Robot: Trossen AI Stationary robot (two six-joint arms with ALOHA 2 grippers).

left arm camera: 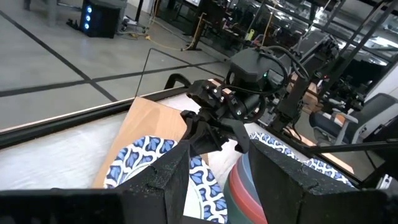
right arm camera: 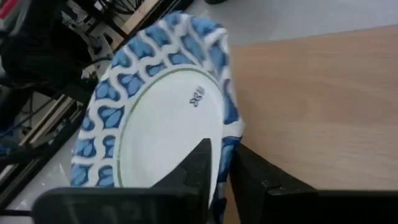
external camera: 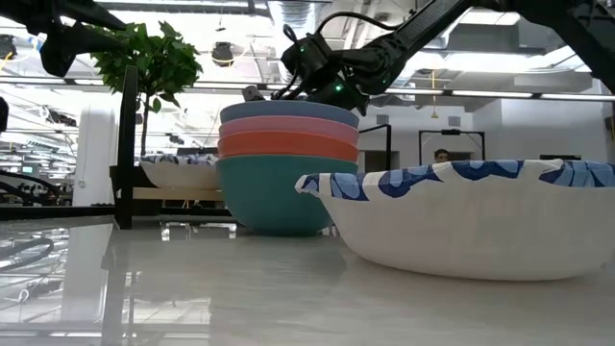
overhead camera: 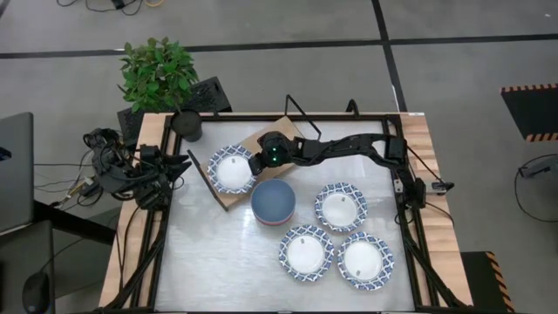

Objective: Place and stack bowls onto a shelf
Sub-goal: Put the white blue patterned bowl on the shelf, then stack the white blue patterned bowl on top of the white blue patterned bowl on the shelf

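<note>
The shelf (overhead camera: 261, 150) sits at the table's far side; I see one patterned bowl (overhead camera: 232, 168) on its left end, bare wood open beside it. I count three more patterned bowls (overhead camera: 341, 207) on the tabletop and one stack of plain bowls (overhead camera: 274, 201) just beside the shelf. My right gripper (right arm camera: 225, 163) reaches over the shelf, fingers narrowly parted astride that bowl's rim. The left gripper (left arm camera: 214, 171) waits nearby, fingers apart.

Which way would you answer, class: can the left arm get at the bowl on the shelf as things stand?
Probably not cleanly: the right gripper sits at that bowl's rim on the shelf, while the left gripper waits beside it.
</note>
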